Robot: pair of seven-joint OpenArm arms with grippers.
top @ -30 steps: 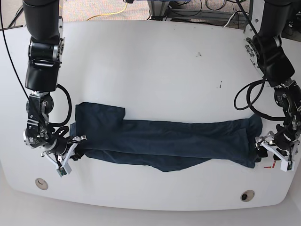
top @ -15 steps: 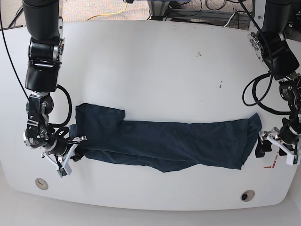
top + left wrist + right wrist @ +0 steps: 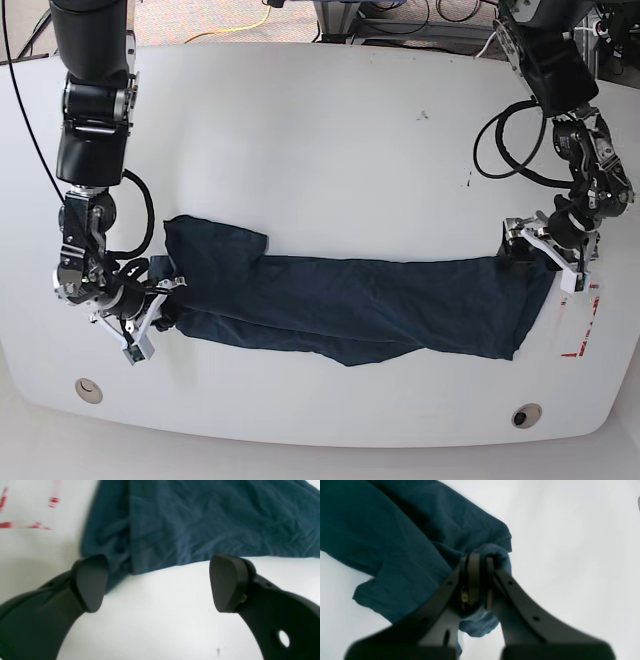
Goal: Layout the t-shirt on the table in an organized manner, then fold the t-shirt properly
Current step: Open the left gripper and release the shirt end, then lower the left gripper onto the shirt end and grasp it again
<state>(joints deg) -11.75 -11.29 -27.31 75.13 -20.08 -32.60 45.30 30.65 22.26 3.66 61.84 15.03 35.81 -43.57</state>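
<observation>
Plain t-shirt (image 3: 350,305), no readable writing

Bright, even light; both wrist views are soft and blurred, the base view sharp.

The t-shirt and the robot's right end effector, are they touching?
Touching. The right wrist view shows the right end effector shut on a bunched fold of the t-shirt, cloth squeezed between its fingers.

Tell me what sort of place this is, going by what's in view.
Probably a robotics lab or test bench. Two black robot arms work a dark t-shirt on a white table marked with red dashes, and loose cables run across the floor behind it.
</observation>
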